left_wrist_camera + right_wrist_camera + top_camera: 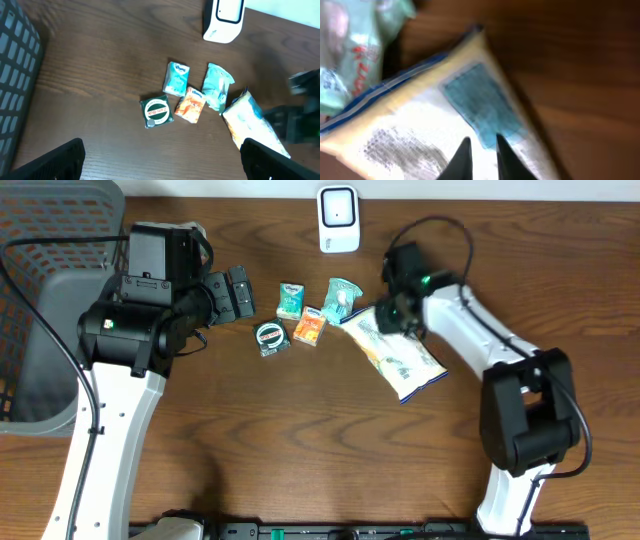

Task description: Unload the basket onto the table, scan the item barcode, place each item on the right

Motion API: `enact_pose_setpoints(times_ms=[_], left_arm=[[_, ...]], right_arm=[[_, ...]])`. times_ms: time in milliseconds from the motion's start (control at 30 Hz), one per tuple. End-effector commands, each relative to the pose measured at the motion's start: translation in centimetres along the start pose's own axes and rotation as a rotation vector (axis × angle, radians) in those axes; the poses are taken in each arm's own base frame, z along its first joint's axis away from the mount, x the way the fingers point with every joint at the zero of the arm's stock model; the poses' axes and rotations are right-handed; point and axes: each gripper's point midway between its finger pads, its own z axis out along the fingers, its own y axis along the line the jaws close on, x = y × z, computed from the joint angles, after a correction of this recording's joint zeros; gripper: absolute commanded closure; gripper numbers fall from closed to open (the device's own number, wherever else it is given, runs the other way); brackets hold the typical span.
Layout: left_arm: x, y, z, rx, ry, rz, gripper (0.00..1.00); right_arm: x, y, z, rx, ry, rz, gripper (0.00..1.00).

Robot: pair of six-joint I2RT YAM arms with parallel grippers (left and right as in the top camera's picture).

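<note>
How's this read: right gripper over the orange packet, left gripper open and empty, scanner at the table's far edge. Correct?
One slip: the right gripper is over the big white-and-yellow bag, not the orange packet, as the right wrist view shows. Left gripper open and empty, scanner at the table's far edge: both hold.

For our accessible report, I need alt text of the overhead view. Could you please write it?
The right end effector is over the far corner of a pale snack bag on a wooden table. Four small packets lie left of it, and a white scanner stands behind.
</note>
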Motion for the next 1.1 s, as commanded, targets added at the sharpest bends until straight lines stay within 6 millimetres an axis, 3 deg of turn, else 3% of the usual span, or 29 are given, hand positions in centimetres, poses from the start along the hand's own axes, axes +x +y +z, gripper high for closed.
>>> enact_pose_setpoints(times_ms=[0,100,233,367,567,667,733,833,967,1067], left_arm=[[-0.3,0.2,-0.2,-0.011,-0.010,0.005,0.02],[-0.3,0.2,-0.2,-0.011,-0.010,0.005,0.02],[-0.3,0.2,-0.2,-0.011,-0.010,0.005,0.02],[-0.3,0.2,-0.2,-0.011,-0.010,0.005,0.02],[-0.3,0.2,-0.2,-0.011,-0.010,0.005,0.02],[-0.3,0.2,-0.2,-0.011,-0.010,0.005,0.02],[-0.3,0.2,-0.2,-0.011,-0.010,0.005,0.02],[-0.3,0.2,-0.2,-0.011,-0.010,0.005,0.02],[-0.3,0.2,-0.2,-0.011,-0.010,0.005,0.02],[-0.3,0.2,-0.2,-0.011,-0.010,0.005,0.02]], right_arm=[[-5.1,-3.3,-6.1,0.042,-0.076,0.077,0.91],[-3.2,-3.7,-8.3,0.033,0.032,0.042,0.94],[1.1,-3.4,-7.9,0.017,0.201,0.015,0.97],[4.4,-2.9,-5.6,0.023,0.296,-0.005,0.97],[10.6,-1.9,0.0,0.034,0.387,-0.039,0.99],[12.4,-1.9,1.0,0.049,0.414,-0.015,0.99],[12.0,-1.8,0.6,0.051,0.406,-0.005,0.99],[9.9,-1.5,-1.2,0.044,0.370,-0.002,0.99],[4.9,-0.4,-4.6,0.018,0.252,-0.005,0.99],[2.4,0.6,-5.3,-0.002,0.168,-0.017,0.94]])
